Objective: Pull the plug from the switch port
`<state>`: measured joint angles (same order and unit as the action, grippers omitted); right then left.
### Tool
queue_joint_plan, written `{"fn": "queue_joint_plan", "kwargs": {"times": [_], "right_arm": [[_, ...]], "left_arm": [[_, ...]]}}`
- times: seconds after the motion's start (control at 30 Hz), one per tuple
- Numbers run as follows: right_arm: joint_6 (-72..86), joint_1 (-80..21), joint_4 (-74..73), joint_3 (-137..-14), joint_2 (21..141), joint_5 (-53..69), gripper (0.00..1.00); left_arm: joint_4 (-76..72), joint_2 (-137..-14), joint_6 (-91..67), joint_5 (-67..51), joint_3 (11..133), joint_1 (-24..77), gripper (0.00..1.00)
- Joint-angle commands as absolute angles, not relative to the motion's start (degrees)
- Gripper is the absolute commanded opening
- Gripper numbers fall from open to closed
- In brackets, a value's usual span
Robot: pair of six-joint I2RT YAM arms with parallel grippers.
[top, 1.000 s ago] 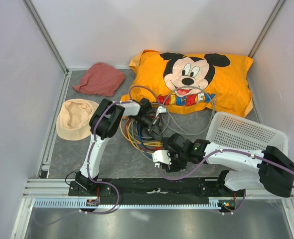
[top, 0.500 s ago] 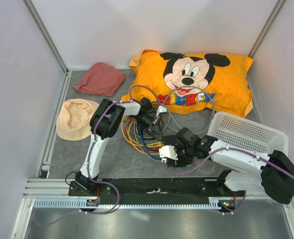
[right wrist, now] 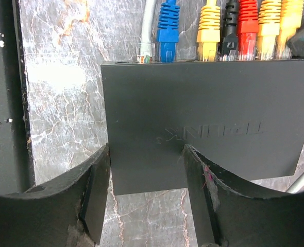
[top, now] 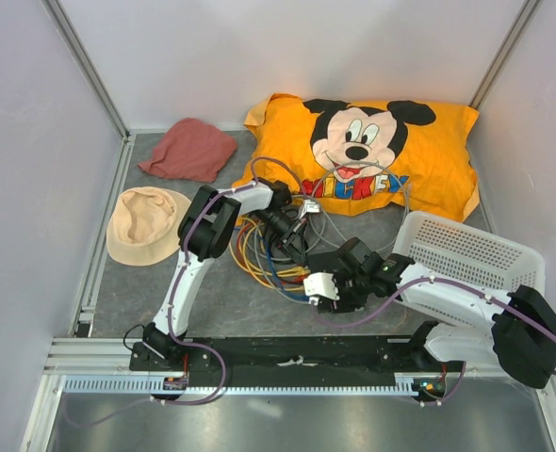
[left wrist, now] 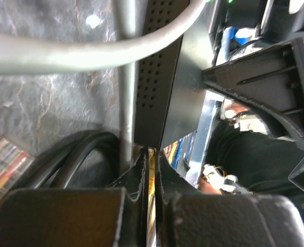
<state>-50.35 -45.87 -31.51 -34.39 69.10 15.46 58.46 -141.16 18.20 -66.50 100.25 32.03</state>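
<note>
The switch [right wrist: 203, 118] is a flat matte black box on the grey marbled floor. A row of plugs sits in its far edge: grey-white [right wrist: 147, 49], blue [right wrist: 167, 31], yellow [right wrist: 208, 31], black [right wrist: 230, 28], red [right wrist: 247, 28] and more yellow. My right gripper [right wrist: 147, 149] is open over the switch's near left corner; one finger [right wrist: 98, 185] is beside its left edge, the other over its top. My left gripper [left wrist: 151, 152] is shut at the switch's perforated side [left wrist: 152, 77], with a thin gap and yellow cables beyond. In the top view the right [top: 330, 273] gripper largely hides the switch.
An orange Mickey pillow [top: 372, 151] lies at the back. A white mesh basket [top: 462, 250] stands at the right. A red cloth [top: 188, 149] and a beige hat [top: 141, 221] lie at the left. Coloured cables [top: 259, 259] and a grey cable loop [left wrist: 90, 49] lie around the switch.
My right gripper has moved up and to the right, onto the switch. My left arm's elbow has shifted slightly right, and the grey cable loop has moved with it.
</note>
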Motion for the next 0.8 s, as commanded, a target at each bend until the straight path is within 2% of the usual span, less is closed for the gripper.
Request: {"fn": "queue_joint_plan", "kwargs": {"times": [0.0, 0.1, 0.23, 0.33, 0.43, 0.77], "right_arm": [[-49.9, -43.5, -33.7, -29.3, 73.3, 4.7, 0.63], [-47.2, -43.4, -34.1, -31.5, 72.0, 4.4, 0.65], [-42.2, -43.4, -38.9, -46.1, 71.8, 9.0, 0.7], [-38.9, -43.4, -41.8, -55.7, 74.5, 11.7, 0.7], [-37.3, -43.4, -40.5, -59.5, 77.0, 12.5, 0.71], [-36.4, -43.4, -36.7, -54.2, 79.3, 10.6, 0.71]], "left_arm": [[64.2, -147.3, 25.7, -51.3, 98.5, 33.0, 0.02], [61.3, -146.3, 22.9, -52.1, 96.9, 33.0, 0.02], [60.0, -145.2, 22.0, -51.1, 97.1, 32.8, 0.02], [60.0, -144.3, 22.1, -50.0, 97.8, 32.1, 0.02], [61.3, -143.3, 23.3, -47.9, 99.9, 31.0, 0.02], [62.0, -136.3, 25.9, -37.0, 98.5, 30.3, 0.02]]}}
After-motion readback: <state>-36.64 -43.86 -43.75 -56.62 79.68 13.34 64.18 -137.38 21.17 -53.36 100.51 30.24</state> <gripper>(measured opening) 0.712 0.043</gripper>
